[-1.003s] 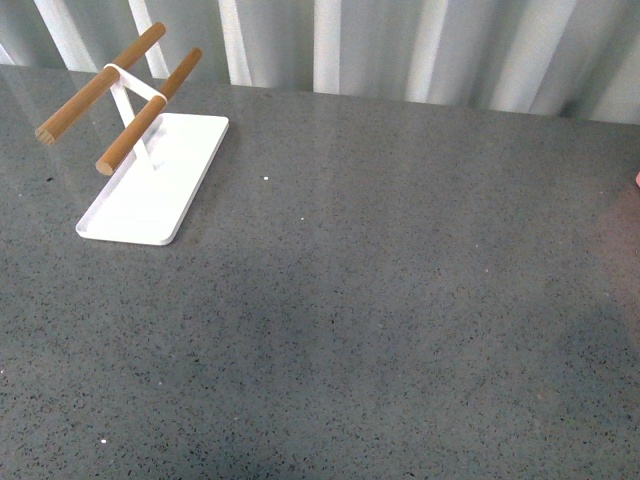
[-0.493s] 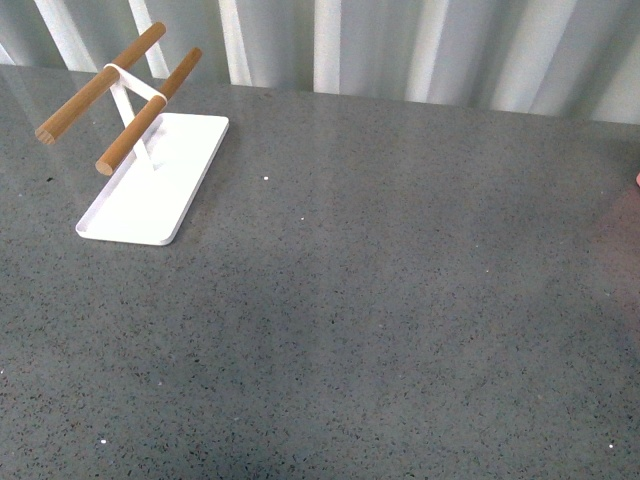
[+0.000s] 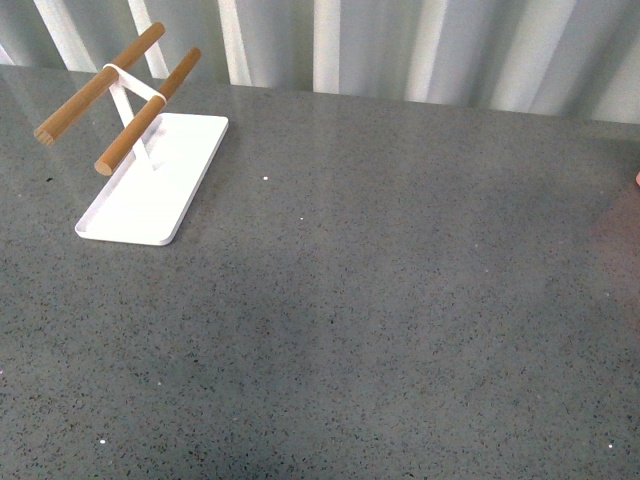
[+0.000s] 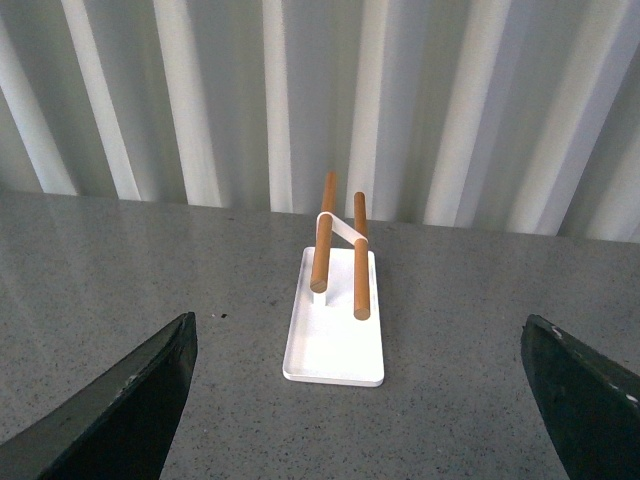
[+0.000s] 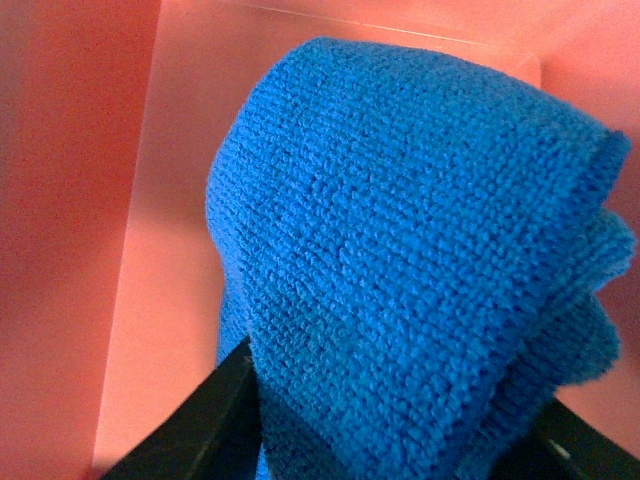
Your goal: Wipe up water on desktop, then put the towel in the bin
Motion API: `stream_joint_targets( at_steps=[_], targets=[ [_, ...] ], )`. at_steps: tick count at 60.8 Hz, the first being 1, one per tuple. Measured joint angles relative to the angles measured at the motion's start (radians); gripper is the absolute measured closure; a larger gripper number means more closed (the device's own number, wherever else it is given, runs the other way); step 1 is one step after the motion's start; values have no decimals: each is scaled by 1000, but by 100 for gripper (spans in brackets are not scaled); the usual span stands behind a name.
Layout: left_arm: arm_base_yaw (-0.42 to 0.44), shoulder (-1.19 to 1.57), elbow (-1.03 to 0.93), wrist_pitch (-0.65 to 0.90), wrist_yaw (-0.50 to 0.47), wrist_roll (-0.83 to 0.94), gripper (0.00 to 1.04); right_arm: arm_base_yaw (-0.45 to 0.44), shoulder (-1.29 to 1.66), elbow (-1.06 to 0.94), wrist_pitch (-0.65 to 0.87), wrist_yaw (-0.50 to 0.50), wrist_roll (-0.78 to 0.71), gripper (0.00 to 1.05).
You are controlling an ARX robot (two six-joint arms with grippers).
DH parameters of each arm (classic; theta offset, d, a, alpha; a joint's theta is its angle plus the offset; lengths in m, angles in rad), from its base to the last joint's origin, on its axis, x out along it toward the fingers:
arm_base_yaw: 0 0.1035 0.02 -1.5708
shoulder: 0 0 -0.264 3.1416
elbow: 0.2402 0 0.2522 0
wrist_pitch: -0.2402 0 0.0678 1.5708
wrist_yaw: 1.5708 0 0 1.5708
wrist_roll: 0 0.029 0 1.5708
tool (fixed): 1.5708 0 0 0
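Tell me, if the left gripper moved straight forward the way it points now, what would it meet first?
Probably the white tray of the rack with two wooden rods, which lies centred ahead of the open left gripper on the desktop. Nothing shows nearer, though depth is uncertain.

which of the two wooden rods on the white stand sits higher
The rod farther from the robot, toward the striped wall, sits higher. The other rod hangs lower, over the white tray, at the bottom end of the slanted crossbar.

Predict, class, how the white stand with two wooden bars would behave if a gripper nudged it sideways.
The stand likely slides first, since its wide flat tray sits on the smooth desktop. Pushed high on the wooden bars, it might tip, as one thin upright carries them. It looks light.
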Motion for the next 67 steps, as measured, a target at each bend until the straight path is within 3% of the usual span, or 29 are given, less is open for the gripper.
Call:
stream_joint_targets(
  at_steps=[19,42,67],
  targets=[
    [0,0,0,0,0,0,7,-11,-4,0,-10,-16,-1,5],
    [0,0,0,0,0,0,7,7,-210,-80,82,-124,29,7],
    [0,0,0,0,0,0,7,146,-684,-342,174,-210,132,7]
  ],
)
